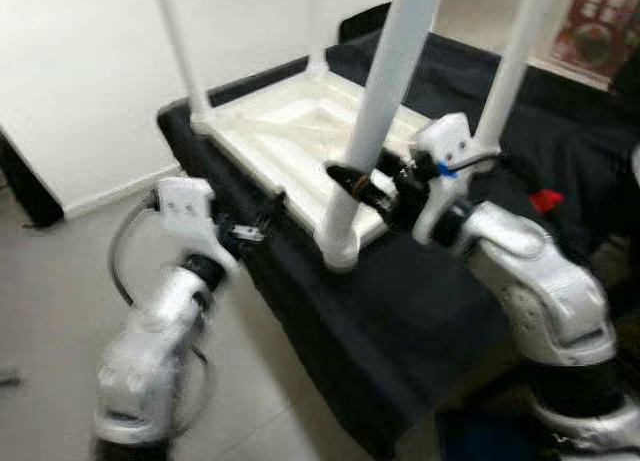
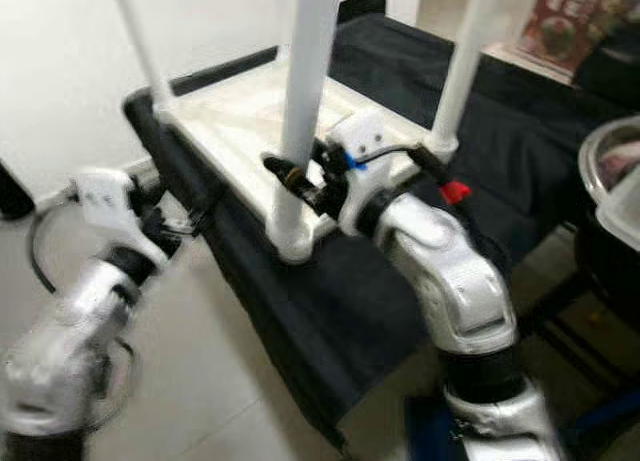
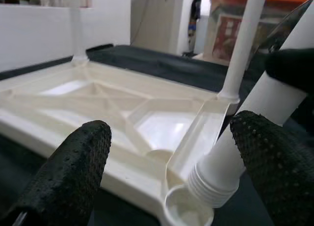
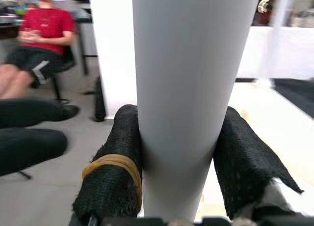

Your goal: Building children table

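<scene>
A white children's table top (image 1: 290, 121) lies upside down on a black-draped surface (image 1: 400, 321), with legs standing up from its corners. My right gripper (image 1: 365, 191) is shut on the nearest white leg (image 1: 385, 91), fingers (image 4: 115, 172) pressed on both sides of the tube (image 4: 189, 88). The leg's ribbed lower end (image 3: 218, 179) sits tilted just over the near corner socket (image 3: 189, 209). My left gripper (image 1: 250, 229) is open beside the table top's front edge, its fingers (image 3: 73, 172) spread wide and pointed at that corner, holding nothing.
Three more white legs (image 1: 180, 41) (image 1: 515, 61) rise at the other corners. A small red object (image 1: 545, 199) is on my right arm's black cable, and a metal bowl (image 2: 615, 181) stands farther right. A seated person in a red shirt (image 4: 41, 35) is nearby. Pale floor (image 1: 60, 281) spreads left.
</scene>
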{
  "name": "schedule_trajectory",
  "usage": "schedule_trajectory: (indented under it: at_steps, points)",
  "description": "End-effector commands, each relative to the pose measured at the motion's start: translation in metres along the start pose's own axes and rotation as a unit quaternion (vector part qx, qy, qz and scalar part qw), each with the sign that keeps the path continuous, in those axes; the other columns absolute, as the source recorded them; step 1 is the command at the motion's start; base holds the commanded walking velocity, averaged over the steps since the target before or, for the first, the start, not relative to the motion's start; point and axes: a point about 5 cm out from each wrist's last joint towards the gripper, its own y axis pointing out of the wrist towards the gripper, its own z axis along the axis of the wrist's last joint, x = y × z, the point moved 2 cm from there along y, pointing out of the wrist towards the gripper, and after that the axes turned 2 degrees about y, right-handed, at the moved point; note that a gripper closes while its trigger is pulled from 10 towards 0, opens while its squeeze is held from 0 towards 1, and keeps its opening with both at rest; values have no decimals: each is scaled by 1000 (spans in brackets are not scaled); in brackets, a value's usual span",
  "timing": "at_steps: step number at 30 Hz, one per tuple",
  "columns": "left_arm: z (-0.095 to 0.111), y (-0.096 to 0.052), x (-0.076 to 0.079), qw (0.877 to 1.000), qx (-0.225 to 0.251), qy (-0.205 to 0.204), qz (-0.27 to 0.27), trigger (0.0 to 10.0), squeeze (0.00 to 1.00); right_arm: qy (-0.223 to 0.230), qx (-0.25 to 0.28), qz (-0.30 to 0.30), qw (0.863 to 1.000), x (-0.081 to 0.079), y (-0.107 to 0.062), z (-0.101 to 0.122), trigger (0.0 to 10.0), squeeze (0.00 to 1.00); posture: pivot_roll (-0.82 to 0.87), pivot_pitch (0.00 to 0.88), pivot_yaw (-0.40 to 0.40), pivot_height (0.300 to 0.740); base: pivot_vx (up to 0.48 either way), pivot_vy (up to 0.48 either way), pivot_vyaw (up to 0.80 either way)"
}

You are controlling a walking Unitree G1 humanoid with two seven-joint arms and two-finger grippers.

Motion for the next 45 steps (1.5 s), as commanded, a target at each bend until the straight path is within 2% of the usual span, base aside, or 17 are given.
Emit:
schedule_trajectory:
  at_steps: [1,4,8,14,15,19,20,21,22,23,28,29,31,35,37,38,45]
  points:
    - [0,-7,-5,1000,-13,20,-20,10000,0,-15,2,17,1000,0,3,10,10000,0,-68,105,6,740,0,0,0]
    - [3,-12,-5,996,-22,45,-73,10000,0,-49,-20,5,999,12,3,14,10000,0,-67,107,4,740,0,0,0]
    - [7,-22,-17,989,-42,87,-113,10000,0,-50,-41,3,998,16,6,17,10000,0,-66,111,1,740,0,0,0]
    - [4,-54,-38,957,-115,172,-201,10000,0,-50,-53,3,997,15,12,20,10000,0,-64,122,-5,740,0,0,0]
    - [-2,-64,-48,946,-155,193,-207,10000,0,-49,-57,6,997,14,13,19,10000,0,-61,128,-6,740,0,0,0]
    - [-14,-83,-69,927,-222,234,-190,10000,0,-57,-70,13,996,12,16,14,10000,0,-49,141,-8,740,0,0,0]
    - [-20,-87,-66,935,-221,218,-170,10000,0,-57,-70,11,996,12,18,13,10000,0,-42,145,-9,740,0,0,0]
    - [-24,-89,-64,941,-219,204,-156,7216,0,-56,-71,9,996,12,19,13,10000,0,-42,145,-9,740,0,0,0]
    - [-29,-89,-55,957,-202,157,-137,0,0,-53,-68,6,996,13,21,13,10000,0,-36,148,-11,740,0,0,0]
    - [-29,-89,-55,957,-202,157,-137,0,0,-53,-68,6,996,13,21,13,10000,0,-36,148,-11,740,0,0,0]
    - [-64,-90,2,982,-152,38,-109,0,0,-38,-56,5,998,10,29,15,10000,0,-42,140,-24,740,0,0,0]
    - [-64,-90,2,982,-152,38,-109,0,0,-38,-56,5,998,10,29,15,10000,0,-42,140,-24,740,0,0,0]
    - [-74,-93,26,980,-150,37,-123,0,0,-36,-57,9,998,7,32,15,10000,0,-39,143,-25,740,0,0,0]
    - [-76,-94,30,979,-149,50,-126,0,0,-36,-59,12,998,5,32,15,10000,0,-41,147,-22,740,0,0,0]
    - [-73,-93,24,981,-143,61,-116,0,0,-36,-62,14,997,6,32,14,10000,0,-37,151,-25,740,0,0,0]
    - [-65,-90,12,983,-133,84,-96,0,0,-39,-69,13,997,8,32,14,10000,0,-44,157,-24,740,0,0,0]
    - [-53,-81,2,985,-108,118,-57,0,0,-26,-74,18,997,11,32,16,10000,0,-47,161,-26,740,0,0,0]
